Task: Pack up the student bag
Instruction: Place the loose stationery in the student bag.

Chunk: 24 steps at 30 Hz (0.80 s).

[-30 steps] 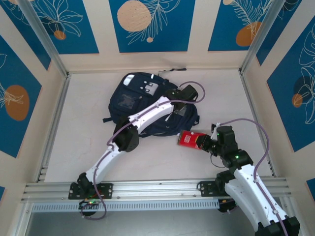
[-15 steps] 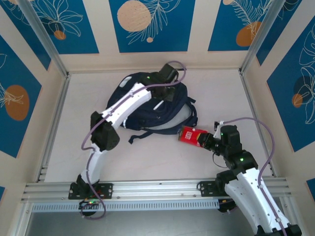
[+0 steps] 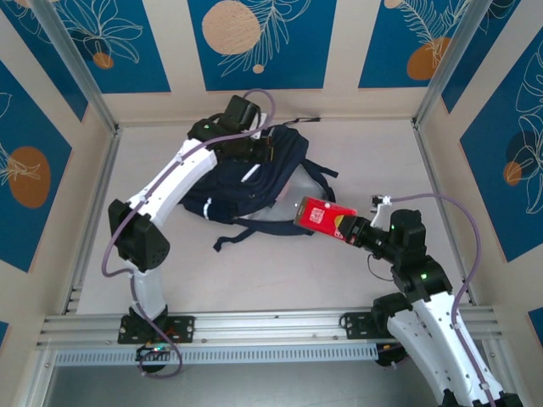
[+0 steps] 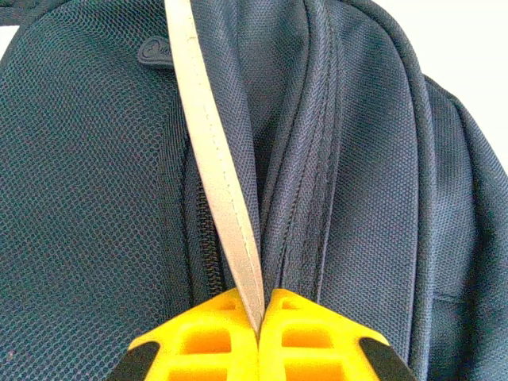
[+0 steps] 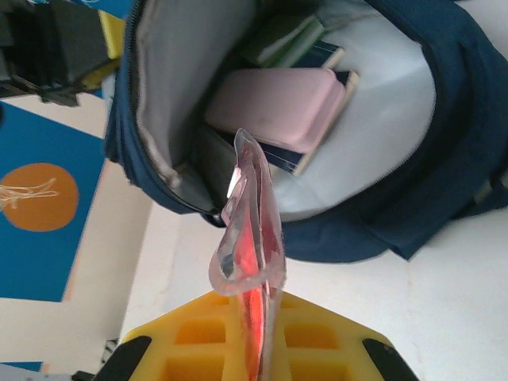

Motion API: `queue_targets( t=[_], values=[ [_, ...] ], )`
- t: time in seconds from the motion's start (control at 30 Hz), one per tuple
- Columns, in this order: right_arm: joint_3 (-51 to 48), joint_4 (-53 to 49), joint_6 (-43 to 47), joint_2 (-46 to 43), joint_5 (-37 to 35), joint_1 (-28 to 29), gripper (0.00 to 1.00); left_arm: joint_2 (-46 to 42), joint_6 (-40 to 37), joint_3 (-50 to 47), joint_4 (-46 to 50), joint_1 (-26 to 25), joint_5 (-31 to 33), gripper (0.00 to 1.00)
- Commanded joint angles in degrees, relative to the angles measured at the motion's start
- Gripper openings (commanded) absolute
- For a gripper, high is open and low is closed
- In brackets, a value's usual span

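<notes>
Student bag (image 3: pixel 276 165) sits at the far middle of the surface (image 3: pixel 280 271), mouth facing right.

Change over the last second: the left fingers (image 4: pixel 230 305) pulled the bag's flap up and to the left. They are now pressed together on the white stripe (image 4: pixel 218 182), holding the mouth open. The right fingers (image 5: pixel 210 321), pinching the red packet (image 3: pixel 318 214), carried it up to the opening. I see a pink case (image 5: pixel 274 107) already inside.

Judgement: insertion comes next.

Robot test cell, seen from the near side. A cream bench (image 3: pixel 280 275) is boxed in by blue panels (image 3: pixel 284 64) printed with white-outlined leaves and orange discs. Aluminium posts (image 3: pixel 76 66) frame it. A left arm (image 3: pixel 170 182) and a right arm (image 3: pixel 437 318) are bolted to a slotted aluminium rail (image 3: pixel 271 325).
</notes>
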<state>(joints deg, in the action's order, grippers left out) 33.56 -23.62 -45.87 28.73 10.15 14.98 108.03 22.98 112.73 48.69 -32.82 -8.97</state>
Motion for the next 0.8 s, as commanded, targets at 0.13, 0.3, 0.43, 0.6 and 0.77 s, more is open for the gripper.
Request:
queue_targets(
  t=[0.13, 0.3, 0.43, 0.6, 0.77],
  values=[
    [1.6, 15.7, -8.7, 6.8, 5.0, -0.3, 0.0, -7.9, 2.6, -2.5, -6.4, 5.1, -7.8, 0.0],
    [1.2, 27.4, -17.3, 17.9, 6.3, 1.0, 0.0, -9.6, 5.6, -3.8, -8.6, 6.3, -12.5, 0.0],
    [2.9, 35.2, -20.0, 26.9, 2.5, 4.5, 0.0, -10.3, 6.4, -4.0, -8.9, 6.3, -14.1, 0.0],
    [7.0, 43.6, -20.7, 38.8, -3.7, 9.8, 0.0, -11.3, 8.8, -6.4, -11.2, 6.3, -15.9, 0.0],
    [14.5, 51.7, -23.0, 56.0, -7.5, 14.6, 0.0, -12.2, 12.3, -9.5, -14.5, 6.2, -17.8, 0.0]
  ],
)
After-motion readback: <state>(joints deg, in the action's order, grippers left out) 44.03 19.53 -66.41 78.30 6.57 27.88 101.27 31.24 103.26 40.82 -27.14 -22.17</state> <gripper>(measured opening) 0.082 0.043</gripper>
